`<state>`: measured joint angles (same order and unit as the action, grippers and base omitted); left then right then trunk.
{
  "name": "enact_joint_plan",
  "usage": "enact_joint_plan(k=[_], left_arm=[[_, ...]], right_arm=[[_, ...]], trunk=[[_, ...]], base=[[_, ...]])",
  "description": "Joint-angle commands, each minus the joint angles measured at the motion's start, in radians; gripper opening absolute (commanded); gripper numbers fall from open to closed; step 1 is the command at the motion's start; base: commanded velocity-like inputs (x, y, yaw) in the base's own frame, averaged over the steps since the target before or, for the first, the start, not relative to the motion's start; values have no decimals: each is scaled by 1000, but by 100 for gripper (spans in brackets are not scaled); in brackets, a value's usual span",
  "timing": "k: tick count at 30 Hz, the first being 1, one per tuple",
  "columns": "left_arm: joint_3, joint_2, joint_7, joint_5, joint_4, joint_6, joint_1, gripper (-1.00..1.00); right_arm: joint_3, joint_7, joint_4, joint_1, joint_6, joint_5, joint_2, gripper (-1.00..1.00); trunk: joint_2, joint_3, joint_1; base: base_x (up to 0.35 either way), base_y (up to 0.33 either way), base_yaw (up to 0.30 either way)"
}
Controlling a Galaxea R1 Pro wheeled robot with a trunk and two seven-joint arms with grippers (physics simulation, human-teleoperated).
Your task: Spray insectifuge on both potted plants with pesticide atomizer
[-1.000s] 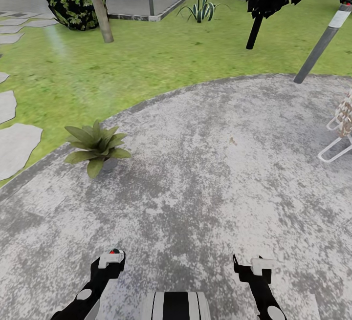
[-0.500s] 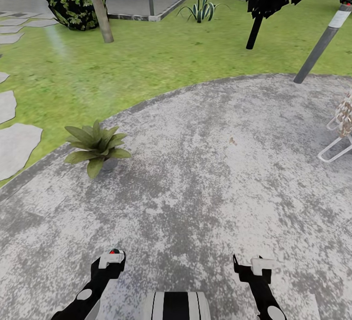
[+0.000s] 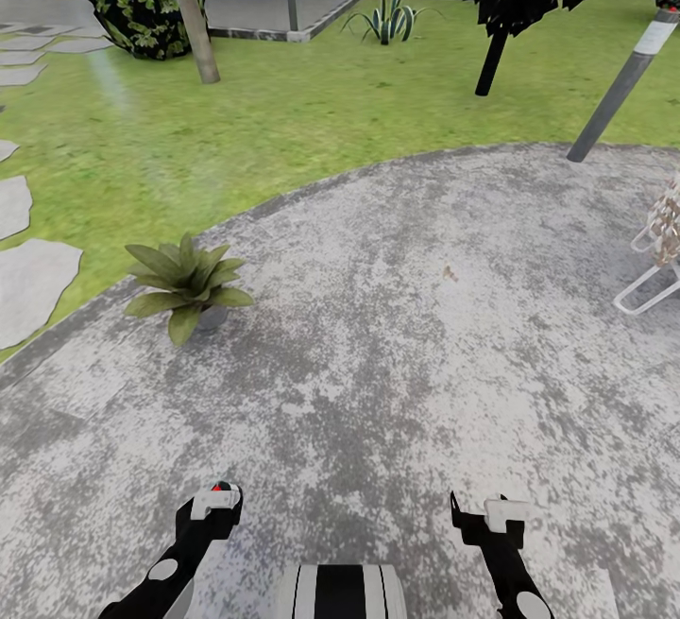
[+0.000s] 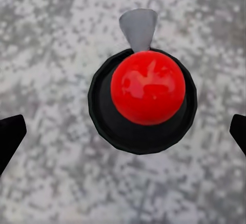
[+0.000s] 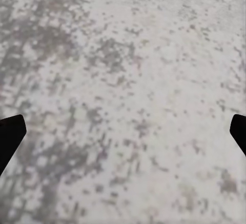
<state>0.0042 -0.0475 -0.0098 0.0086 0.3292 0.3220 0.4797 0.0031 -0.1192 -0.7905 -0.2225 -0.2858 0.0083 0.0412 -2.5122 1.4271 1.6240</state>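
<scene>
Standing potted plant (image 3: pixel 186 285) at patio (image 3: pixel 397 335) edge; both pincers released, white chair (image 3: pixel 654 260) right.

- A low potted plant with a rosette of broad, pointed green leaves (image 3: pixel 185 283) stands upright at the left edge of the round, grey mottled stone patio (image 3: pixel 406 335), just inside the border where the stone meets the green lawn (image 3: pixel 283 109). Its leaves spread outward on all sides, and a dark shadow lies on the stone beside it.
- The lawn lies beyond the patio, with pale flat stepping stones (image 3: pixel 28 283) at the left.
</scene>
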Motion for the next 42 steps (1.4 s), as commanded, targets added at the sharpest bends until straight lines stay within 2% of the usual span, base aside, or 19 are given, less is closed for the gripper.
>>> enact_joint_plan(k=[1, 10, 42], left_arm=[[0, 0, -1, 1, -1, 3, 0, 100], [0, 0, -1, 1, 0, 3, 0, 100], [0, -2, -2, 7, -1, 3, 0, 100]], right_arm=[[1, -4, 1, 0, -3, 1, 0, 100], [0, -4, 1, 0, -3, 1, 0, 100], [0, -4, 1, 0, -3, 1, 0, 100]], trunk=[[0, -1, 0], [0, -10, 0], [0, -14, 0]], base=[[0, 0, 0], [0, 0, 0], [0, 0, -22]])
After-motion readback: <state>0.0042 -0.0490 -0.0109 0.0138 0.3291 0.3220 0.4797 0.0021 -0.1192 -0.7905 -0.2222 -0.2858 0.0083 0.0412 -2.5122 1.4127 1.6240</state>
